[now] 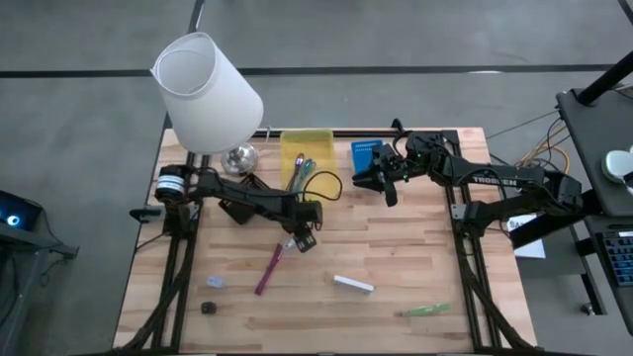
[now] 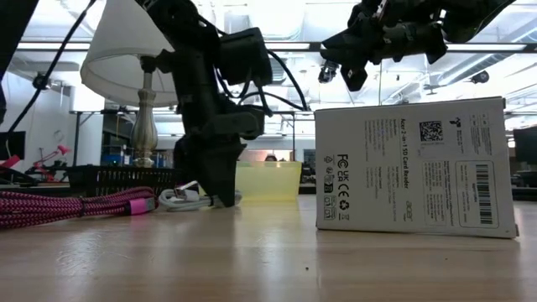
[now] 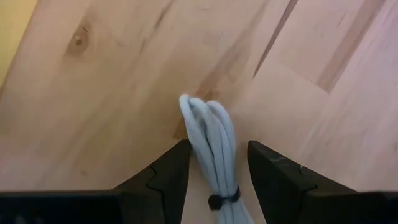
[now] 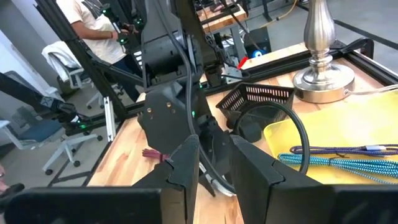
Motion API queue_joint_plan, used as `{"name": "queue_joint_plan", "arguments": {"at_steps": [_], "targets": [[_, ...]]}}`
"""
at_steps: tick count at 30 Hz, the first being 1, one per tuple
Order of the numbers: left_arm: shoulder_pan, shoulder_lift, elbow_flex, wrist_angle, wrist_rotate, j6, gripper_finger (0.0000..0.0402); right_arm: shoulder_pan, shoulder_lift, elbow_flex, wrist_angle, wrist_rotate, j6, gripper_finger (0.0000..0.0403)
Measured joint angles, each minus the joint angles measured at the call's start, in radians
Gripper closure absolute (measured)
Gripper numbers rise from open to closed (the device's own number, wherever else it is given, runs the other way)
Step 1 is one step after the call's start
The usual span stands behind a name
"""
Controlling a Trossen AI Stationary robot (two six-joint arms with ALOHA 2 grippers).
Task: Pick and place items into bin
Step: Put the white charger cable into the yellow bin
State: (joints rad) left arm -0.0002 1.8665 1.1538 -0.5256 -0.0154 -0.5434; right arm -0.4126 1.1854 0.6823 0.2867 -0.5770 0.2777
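A white-grey cable bundle (image 3: pixel 211 127) tied with a black band lies flat on the wood, just on the near side of the yellow bin (image 1: pixel 321 138). My left gripper (image 3: pixel 217 149) is down at the table (image 2: pixel 220 195), open, with one finger on each side of the bundle (image 2: pixel 180 199). The bin holds teal and purple cables (image 4: pixel 348 158). My right gripper (image 1: pixel 381 183) hangs open and empty in the air (image 2: pixel 344 75) to the right of the bin. A pink braided cable (image 1: pixel 269 269), a white box (image 1: pixel 353 285), a green strip (image 1: pixel 425 310), a grey bit (image 1: pixel 216 283) and a black bit (image 1: pixel 208 308) lie on the table. My left gripper comes from above, pointing down, its fingers (image 3: pixel 171 171) lying along the cable bundle's sides near the banded end (image 3: pixel 222 200). Whether the fingers touch the bundle, I cannot tell. The bundle rests on the table.
A white-shaded lamp (image 1: pixel 208 94) with a silver base (image 1: pixel 239 158) stands at the far left corner. A black mesh basket (image 4: pixel 255 99) sits near the lamp base. A blue box (image 1: pixel 366 153) lies right of the bin. The white box (image 2: pixel 415 168) blocks the low view's right half.
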Motion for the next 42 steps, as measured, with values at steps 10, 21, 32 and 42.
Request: {"name": "queue_joint_plan", "arguments": {"at_steps": [10,21,32,42], "targets": [[0.000,0.002,-0.001,0.011,0.012,0.000,0.0335,0.000,0.000,0.000,0.000,0.000,0.003,0.0326],[-0.001,-0.003,0.047,0.012,0.165,0.116,0.0386,0.000,0.000,0.000,0.000,0.000,0.000,0.0326],[0.017,-0.036,0.208,0.082,0.116,0.409,0.0395,0.000,0.000,0.000,-0.024,0.000,0.003,0.0326],[0.061,-0.104,0.249,0.105,-0.294,0.427,0.0395,-0.001,-0.001,0.000,-0.065,-0.002,-0.001,0.0326]]}}
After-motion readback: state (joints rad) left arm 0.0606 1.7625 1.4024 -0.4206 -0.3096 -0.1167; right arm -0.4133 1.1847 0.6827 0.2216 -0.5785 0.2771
